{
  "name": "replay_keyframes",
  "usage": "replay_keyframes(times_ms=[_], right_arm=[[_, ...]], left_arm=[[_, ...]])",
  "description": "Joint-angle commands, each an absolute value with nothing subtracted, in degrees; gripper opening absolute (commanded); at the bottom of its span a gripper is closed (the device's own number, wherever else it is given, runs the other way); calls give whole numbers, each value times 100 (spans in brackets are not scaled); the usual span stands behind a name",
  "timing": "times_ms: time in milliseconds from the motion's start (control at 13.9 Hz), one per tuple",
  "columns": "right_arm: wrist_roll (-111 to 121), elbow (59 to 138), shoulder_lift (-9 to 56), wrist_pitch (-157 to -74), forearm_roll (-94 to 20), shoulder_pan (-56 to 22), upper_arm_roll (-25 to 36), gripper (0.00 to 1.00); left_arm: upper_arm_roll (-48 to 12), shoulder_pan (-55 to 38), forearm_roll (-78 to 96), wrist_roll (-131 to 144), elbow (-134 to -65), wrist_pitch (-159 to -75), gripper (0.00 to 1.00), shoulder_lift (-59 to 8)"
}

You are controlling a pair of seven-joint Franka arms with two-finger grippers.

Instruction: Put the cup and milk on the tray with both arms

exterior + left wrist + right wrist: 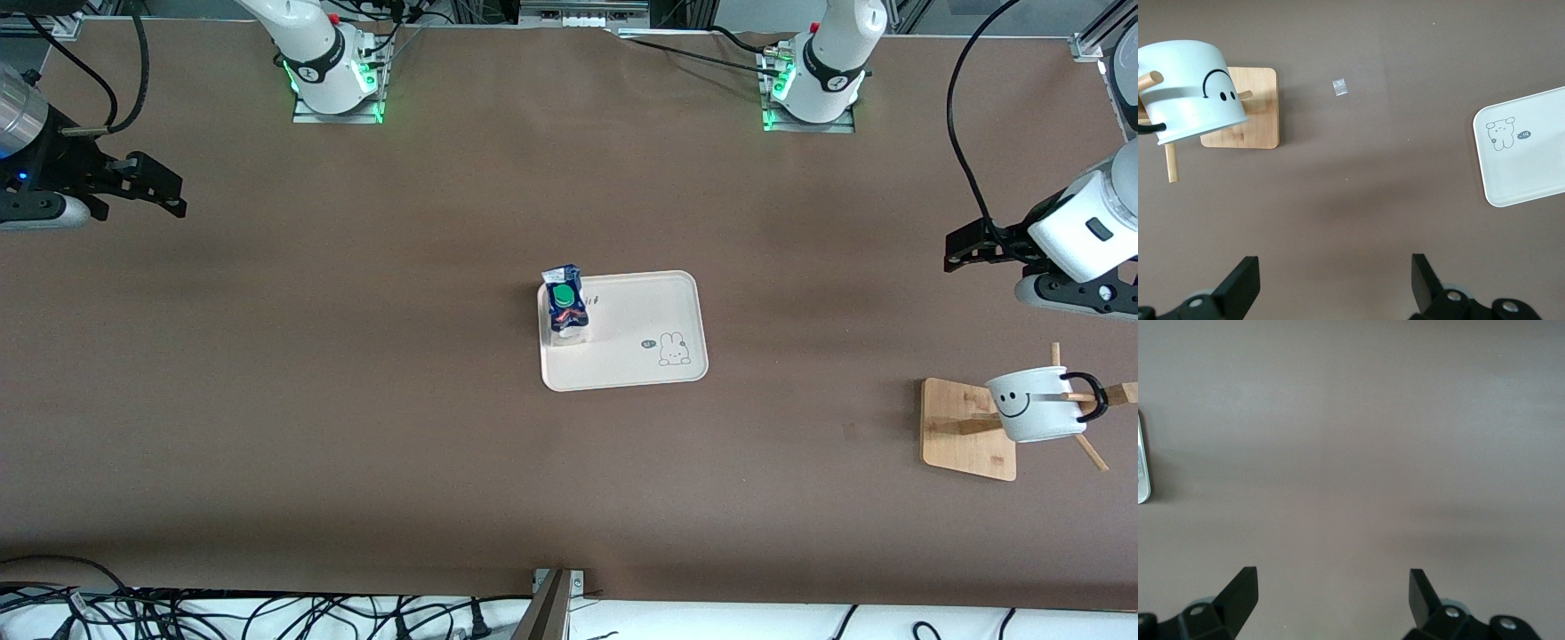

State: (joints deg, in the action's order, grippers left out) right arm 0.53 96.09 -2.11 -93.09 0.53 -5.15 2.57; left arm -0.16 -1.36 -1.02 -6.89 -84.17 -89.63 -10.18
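The cream tray lies mid-table. The dark blue and white milk stands upright on it, in the tray corner toward the right arm's end. The white smiley cup hangs tilted on a peg of a wooden rack toward the left arm's end. My left gripper is open and empty over bare table between rack and tray. My right gripper is open and empty over bare table at the right arm's end.
A small pale scrap lies on the brown table beside the rack. Loose cables run along the table edge nearest the front camera. A pale rounded edge shows at the border of the right wrist view.
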Motion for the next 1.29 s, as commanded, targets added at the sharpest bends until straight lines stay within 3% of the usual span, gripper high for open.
replay_keyframes(times_ms=[0, 430, 717, 1219], right_arm=[[97, 9501, -176, -9281, 114, -466, 229, 100], [97, 9501, -176, -9281, 114, -466, 229, 100], [97, 9501, -167, -9290, 114, -466, 229, 100], [97, 9501, -167, -9290, 114, -466, 229, 100]], left_arm=[[-26, -175, 0, -171, -8174, -8816, 100, -1195], [-35, -316, -623, -27, -7893, -8842, 100, -1467], [-17, -63, -352, 1885, -8672, -9491, 100, -1170], [-18, 615, -220, 3047, -11448, -13355, 100, -353]])
